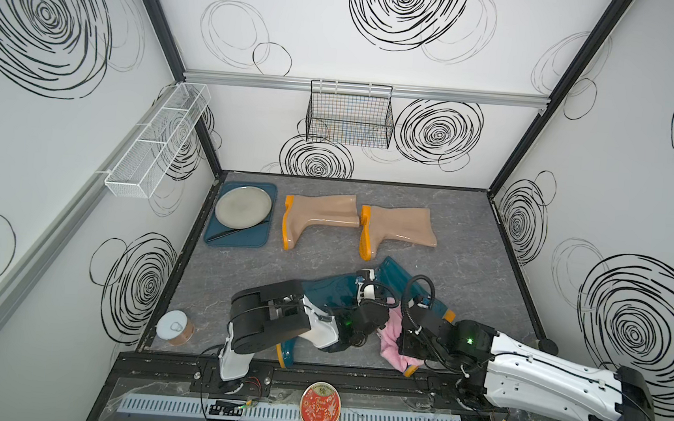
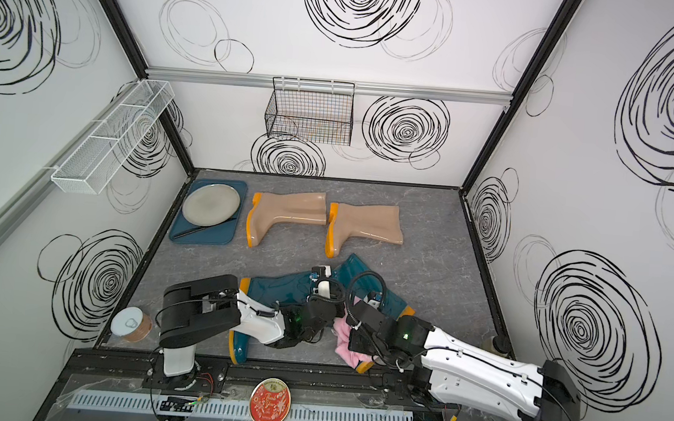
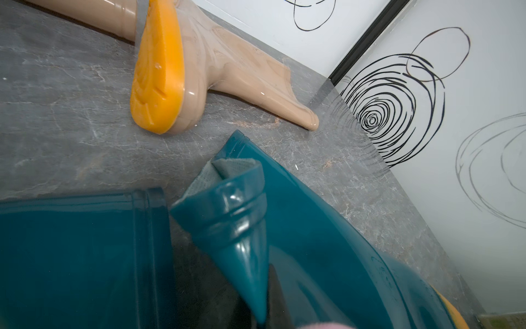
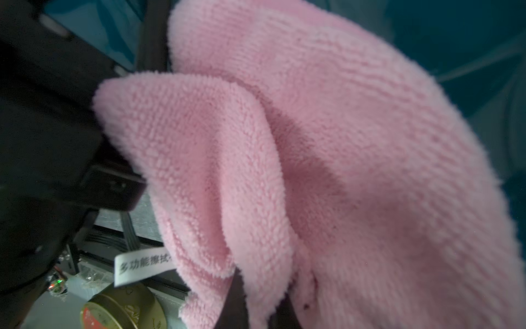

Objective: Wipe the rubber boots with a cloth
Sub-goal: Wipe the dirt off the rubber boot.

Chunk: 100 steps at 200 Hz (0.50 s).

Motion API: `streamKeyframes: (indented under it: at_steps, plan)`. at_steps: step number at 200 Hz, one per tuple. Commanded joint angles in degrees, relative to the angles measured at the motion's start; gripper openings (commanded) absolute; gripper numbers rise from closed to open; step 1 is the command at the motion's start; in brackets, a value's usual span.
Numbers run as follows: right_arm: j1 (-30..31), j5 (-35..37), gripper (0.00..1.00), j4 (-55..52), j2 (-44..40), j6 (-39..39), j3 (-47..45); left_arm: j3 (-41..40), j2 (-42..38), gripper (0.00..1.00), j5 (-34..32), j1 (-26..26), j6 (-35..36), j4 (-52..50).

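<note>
Two beige-tan rubber boots (image 1: pixel 318 218) (image 1: pixel 401 229) lie on their sides at the back of the table, orange soles to the left. Two dark teal boots (image 1: pixel 331 291) (image 1: pixel 394 271) lie at the front, partly under both arms. In the left wrist view my left gripper (image 3: pixel 267 312) is shut on a pinched fold of one teal boot's (image 3: pixel 327 242) shaft rim. The pink cloth (image 1: pixel 393 337) (image 4: pixel 313 142) hangs bunched over that boot, with my right gripper (image 4: pixel 259 309) shut on it; its white tag (image 4: pixel 142 266) shows.
A blue tray (image 1: pixel 261 238) with a grey plate (image 1: pixel 244 206) and a dark utensil sits at the back left. A tin can (image 1: pixel 175 326) stands front left, a round red tin (image 1: pixel 320 405) on the front rail. Wire baskets (image 1: pixel 349 116) (image 1: pixel 160 140) hang on the walls.
</note>
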Motion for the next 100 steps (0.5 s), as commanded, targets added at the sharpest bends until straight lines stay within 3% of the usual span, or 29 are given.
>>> streamKeyframes:
  at_steps: [1, 27, 52, 72, 100]
  plan:
    - [0.1, 0.9, 0.00, -1.9, 1.8, -0.9, 4.7, 0.9, -1.9, 0.00, 0.0, 0.3, 0.6, 3.5]
    - [-6.5, 6.6, 0.00, -5.1, -3.1, -2.3, 4.3, 0.7, -2.1, 0.00, 0.2, 0.3, 0.8, 3.3]
    - [-20.8, 7.4, 0.00, -5.1, -10.0, -7.5, 1.8, 0.7, -2.3, 0.00, 0.6, 0.2, 1.0, 3.2]
    - [-35.2, 3.6, 0.00, -3.6, -11.9, -12.7, -0.2, 0.4, -2.4, 0.00, 0.9, 0.1, 1.0, 3.1]
    - [-48.4, -3.3, 0.00, 3.6, -9.3, -17.1, -5.5, 0.4, -2.9, 0.00, 1.4, 0.0, 1.0, 2.3]
